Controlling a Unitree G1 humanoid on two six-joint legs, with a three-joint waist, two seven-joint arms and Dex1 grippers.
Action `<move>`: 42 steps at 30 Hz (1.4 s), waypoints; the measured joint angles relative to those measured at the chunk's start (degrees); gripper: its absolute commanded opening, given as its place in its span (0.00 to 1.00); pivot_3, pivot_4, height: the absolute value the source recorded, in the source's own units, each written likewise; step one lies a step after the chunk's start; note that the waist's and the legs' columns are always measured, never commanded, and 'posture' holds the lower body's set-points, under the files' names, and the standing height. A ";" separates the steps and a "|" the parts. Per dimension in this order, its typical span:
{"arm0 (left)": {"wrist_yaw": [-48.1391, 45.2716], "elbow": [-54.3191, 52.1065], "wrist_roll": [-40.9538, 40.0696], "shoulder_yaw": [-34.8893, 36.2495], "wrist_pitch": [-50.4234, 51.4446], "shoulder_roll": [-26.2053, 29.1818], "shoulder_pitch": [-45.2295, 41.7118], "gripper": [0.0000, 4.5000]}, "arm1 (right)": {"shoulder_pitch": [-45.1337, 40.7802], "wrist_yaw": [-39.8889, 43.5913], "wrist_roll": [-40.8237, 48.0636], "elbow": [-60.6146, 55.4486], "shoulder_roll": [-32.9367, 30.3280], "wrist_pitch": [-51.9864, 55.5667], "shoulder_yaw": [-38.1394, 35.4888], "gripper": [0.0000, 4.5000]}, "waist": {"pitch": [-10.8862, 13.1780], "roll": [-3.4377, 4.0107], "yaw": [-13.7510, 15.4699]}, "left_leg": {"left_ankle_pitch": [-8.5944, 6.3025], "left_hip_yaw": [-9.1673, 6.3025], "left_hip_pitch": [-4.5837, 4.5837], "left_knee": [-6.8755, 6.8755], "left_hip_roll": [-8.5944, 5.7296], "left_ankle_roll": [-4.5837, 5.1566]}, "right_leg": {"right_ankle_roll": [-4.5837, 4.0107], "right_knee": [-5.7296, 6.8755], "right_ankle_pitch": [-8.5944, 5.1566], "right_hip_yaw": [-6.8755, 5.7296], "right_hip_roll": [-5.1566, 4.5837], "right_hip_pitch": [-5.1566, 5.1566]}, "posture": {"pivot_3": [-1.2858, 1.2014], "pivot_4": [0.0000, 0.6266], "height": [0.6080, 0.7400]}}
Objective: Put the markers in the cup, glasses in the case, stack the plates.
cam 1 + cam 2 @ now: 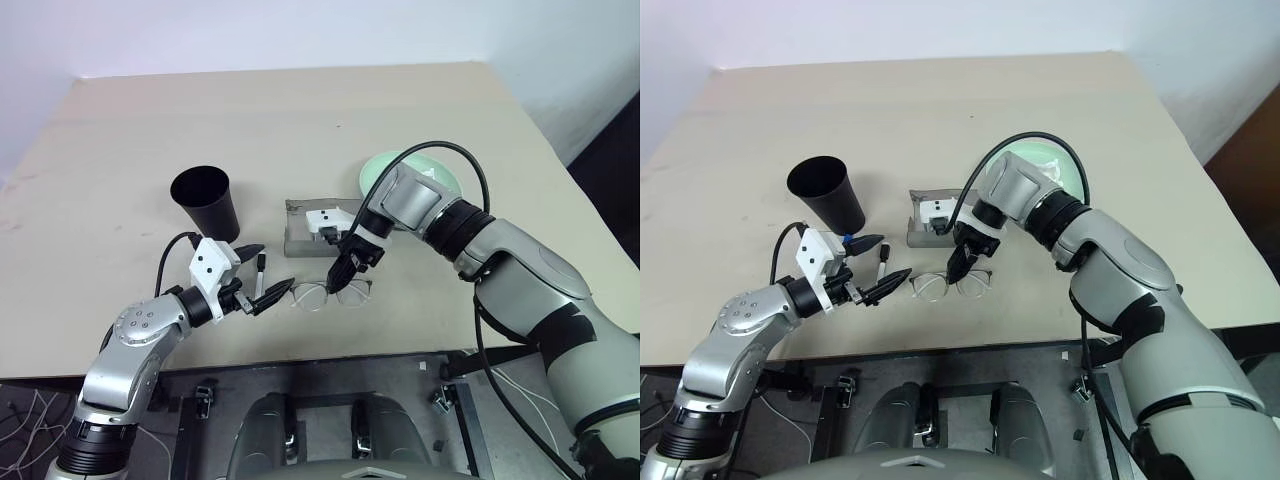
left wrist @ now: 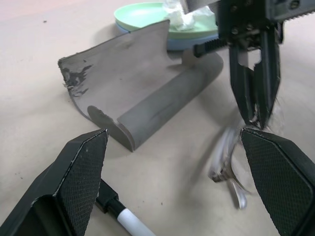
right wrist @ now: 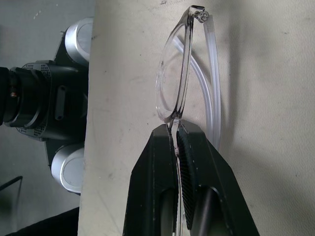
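Right end effector (image 1: 962, 268) clenched on glasses (image 1: 950, 285) at the bridge, on tabletop (image 1: 1040, 100) in front of open case (image 1: 925, 228); not cased yet. Left end effector (image 1: 880, 270) released near a marker (image 1: 881, 268); cup (image 1: 825, 195) looks empty. Plates (image 1: 440, 180) look stacked.

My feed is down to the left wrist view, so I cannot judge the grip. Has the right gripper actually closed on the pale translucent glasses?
Observer: Yes. In the right wrist view the right gripper is shut on the bridge of the pale translucent glasses.
Operator: Where do they lie on the table?
Observer: Near its front edge, in front of the open grey felt case.
Operator: Is there anything behind my left gripper?
Observer: The matte black tapered cup stands upright just behind the open left gripper.
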 measured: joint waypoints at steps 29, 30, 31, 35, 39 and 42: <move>0.53 -4.93 -2.01 2.51 1.85 1.84 4.80 1.00 | -12.05 -1.28 -9.95 31.52 4.74 -20.11 -20.32 0.01 | 0.03 0.05 -0.03 | 0.15 0.03 -0.61 0.03 -0.01 -0.22 | 0.00 -0.01 0.01 -0.03 0.04 -0.52 | 0.52 0.24 0.70; 0.63 -5.25 -2.01 2.67 1.98 1.99 4.97 1.00 | -12.07 -1.28 -10.86 31.72 4.93 -20.87 -20.81 0.01 | 0.03 0.05 -0.01 | 0.15 0.03 -0.61 0.03 -0.01 -0.23 | 0.00 -0.01 0.01 -0.04 0.04 -0.52 | 0.52 0.24 0.70; 0.75 -5.50 -2.03 2.85 2.15 2.15 5.19 1.00 | -12.06 -1.51 -12.07 32.13 5.25 -21.84 -21.44 0.01 | 0.03 0.05 -0.01 | 0.16 0.03 -0.61 0.03 -0.01 -0.23 | 0.00 0.00 0.01 -0.04 0.05 -0.52 | 0.52 0.24 0.70; 1.53 -6.99 -2.29 3.88 3.23 2.23 6.37 1.00 | -12.03 -4.20 -16.62 32.89 6.26 -25.58 -23.31 0.01 | 0.03 0.05 -0.03 | 0.18 0.03 -0.61 0.04 -0.01 -0.27 | 0.00 -0.01 0.01 -0.04 0.06 -0.52 | 0.52 0.24 0.70; 2.11 -8.42 -3.08 4.10 4.03 2.23 6.87 1.00 | -10.97 -5.57 -20.24 33.50 7.15 -27.33 -24.58 0.01 | 0.03 0.05 -0.03 | 0.24 0.03 -0.61 0.05 -0.01 -0.38 | 0.00 0.01 0.01 -0.03 0.06 -0.51 | 0.52 0.24 0.70; 2.61 -9.00 -3.19 4.24 4.20 2.23 7.39 1.00 | -9.65 -6.04 -22.71 34.18 8.03 -28.30 -24.97 0.01 | 0.03 0.05 -0.03 | 0.25 0.03 -0.61 0.05 -0.01 -0.39 | 0.00 0.02 0.01 -0.03 0.06 -0.52 | 0.52 0.24 0.70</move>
